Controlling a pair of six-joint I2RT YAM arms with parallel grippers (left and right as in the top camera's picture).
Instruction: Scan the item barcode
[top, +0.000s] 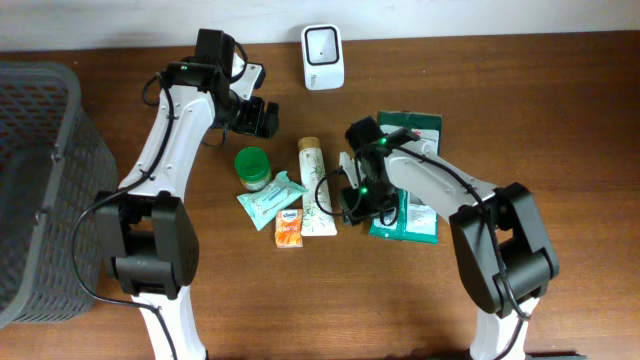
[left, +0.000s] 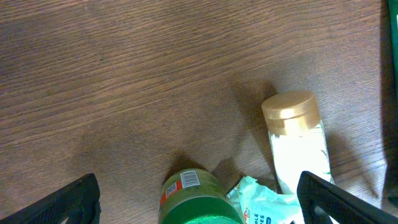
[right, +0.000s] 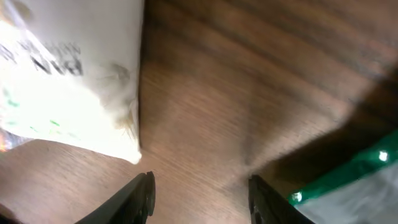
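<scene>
Seen from overhead, the counter (top: 520, 90) carries five small goods, one scanner (top: 323, 43) and one basket (top: 40, 180). The white scanner stands at 12 o'clock, near the far edge. The grey basket is at 9 o'clock.

The goods lie around the middle. There is one green jar (top: 252, 165), one white tube (top: 315, 190) with a gold cap, one teal tissue pack (top: 270, 200) and one small orange pack (top: 289, 227). There is also one green pack (top: 410, 222), partly under the right arm. The jar is at 9 o'clock of the tube's cap. The tissue pack is at 6 o'clock of the jar, just beside the tube, and the orange pack is at 6 o'clock of the tissue pack.

The left end effector (top: 258, 117) hangs at 12 o'clock of the jar, with its jaws spread fully wide and holding nothing. Its wrist view shows one barcode (left: 188, 180) on the jar.

The right end effector (top: 350, 195) is just beside the tube, at its 3 o'clock side, between the tube and the green pack. Its jaws are about half apart. In its wrist view only bare wood lies between them, so it grips nothing.
</scene>
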